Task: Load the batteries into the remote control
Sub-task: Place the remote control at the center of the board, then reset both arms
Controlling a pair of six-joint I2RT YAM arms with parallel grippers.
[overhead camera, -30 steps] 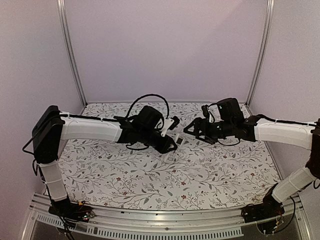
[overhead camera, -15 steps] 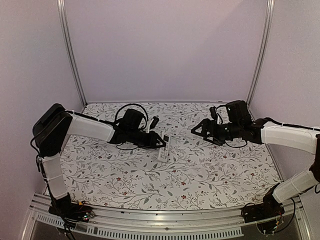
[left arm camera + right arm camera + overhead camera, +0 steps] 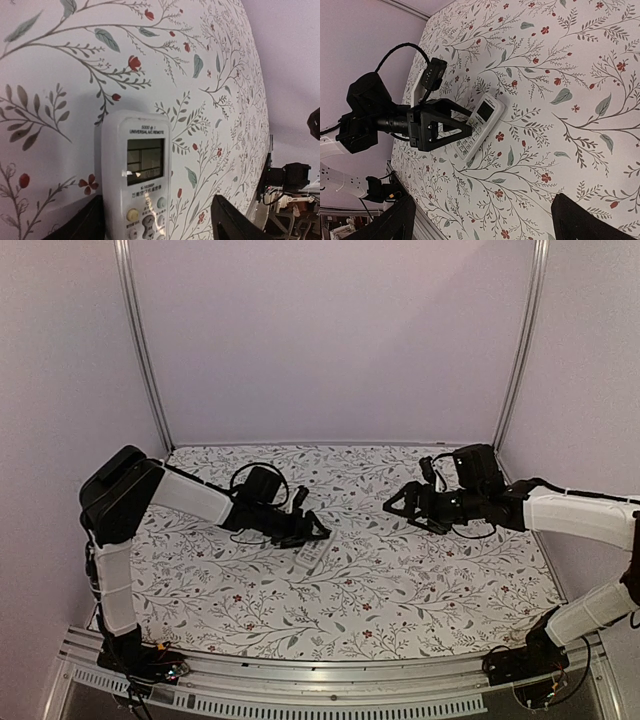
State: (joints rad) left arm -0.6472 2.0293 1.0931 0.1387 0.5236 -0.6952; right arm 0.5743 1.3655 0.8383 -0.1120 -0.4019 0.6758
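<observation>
The white remote control (image 3: 311, 557) lies flat on the floral cloth with its screen and buttons facing up (image 3: 137, 175). My left gripper (image 3: 313, 527) hovers low over its button end, jaws open (image 3: 160, 231). The left fingertip sits close beside the remote's edge, while a wide gap separates the right one from it. My right gripper (image 3: 392, 505) hangs open and empty to the right of the remote (image 3: 492, 225), looking down on the remote (image 3: 480, 124) from a distance. The batteries are out of view.
The floral cloth (image 3: 400, 580) covers the whole table. Pale walls and metal corner posts (image 3: 140, 350) close in the back and sides. An aluminium rail (image 3: 330, 690) runs along the near edge between the arm bases.
My left arm has brought the remote down from the air onto the cloth and opened its jaws around it. My right gripper has drawn back to the right and opened a little wider.
</observation>
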